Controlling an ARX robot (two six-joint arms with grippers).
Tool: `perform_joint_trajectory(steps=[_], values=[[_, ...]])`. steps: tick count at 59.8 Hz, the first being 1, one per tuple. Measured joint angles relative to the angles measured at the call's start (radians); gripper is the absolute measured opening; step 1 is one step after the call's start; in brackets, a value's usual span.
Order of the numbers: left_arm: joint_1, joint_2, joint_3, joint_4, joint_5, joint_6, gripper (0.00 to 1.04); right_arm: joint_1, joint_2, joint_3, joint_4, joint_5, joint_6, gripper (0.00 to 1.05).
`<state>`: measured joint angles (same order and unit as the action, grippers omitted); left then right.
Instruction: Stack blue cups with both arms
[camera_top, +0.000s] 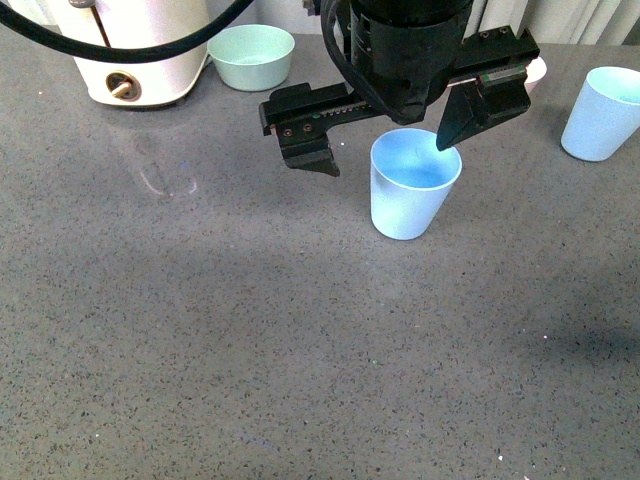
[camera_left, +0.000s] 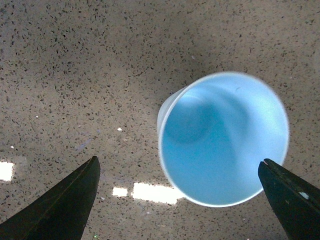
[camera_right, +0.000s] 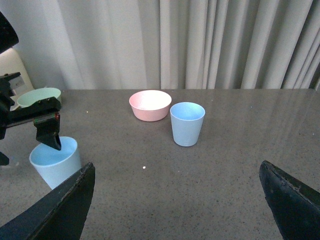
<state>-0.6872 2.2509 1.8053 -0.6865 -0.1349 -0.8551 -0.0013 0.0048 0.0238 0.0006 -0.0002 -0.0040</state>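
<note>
One blue cup (camera_top: 410, 200) stands upright in the middle of the grey table. My left gripper (camera_top: 385, 155) hangs open just above its rim, one finger on each side, touching nothing. In the left wrist view I look straight down into this cup (camera_left: 222, 140), which sits nearer one finger of the left gripper (camera_left: 178, 160). The second blue cup (camera_top: 603, 115) stands upright at the far right. The right wrist view shows it (camera_right: 187, 124) well ahead of my open, empty right gripper (camera_right: 176, 165). The first cup (camera_right: 55, 160) appears there under the left arm.
A pink bowl (camera_right: 150, 105) sits close beside the second cup. A sage-green bowl (camera_top: 252, 55) and a white appliance (camera_top: 140, 50) stand at the back left. Black cables hang across the top. Curtains (camera_right: 210, 45) close off the far edge.
</note>
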Motion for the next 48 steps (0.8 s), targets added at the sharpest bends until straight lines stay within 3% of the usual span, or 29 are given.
perform_joint_trajectory(steps=[17,25,30,43,48], values=[[-0.014,-0.037,0.008,0.004,-0.023,0.010,0.96,0.000,0.000,0.000,0.000,0.000,0.000,0.96],[0.011,-0.150,-0.045,0.111,-0.156,0.107,0.96,0.000,0.000,0.000,0.000,0.000,0.000,0.96],[0.047,-0.215,-0.097,0.182,-0.184,0.156,0.96,0.000,0.000,0.000,0.000,0.000,0.000,0.96],[0.249,-0.512,-0.480,0.514,-0.207,0.296,0.96,0.000,0.000,0.000,0.000,0.000,0.000,0.96],[0.326,-0.665,-0.710,0.879,-0.182,0.486,0.83,0.000,0.000,0.000,0.000,0.000,0.000,0.96]])
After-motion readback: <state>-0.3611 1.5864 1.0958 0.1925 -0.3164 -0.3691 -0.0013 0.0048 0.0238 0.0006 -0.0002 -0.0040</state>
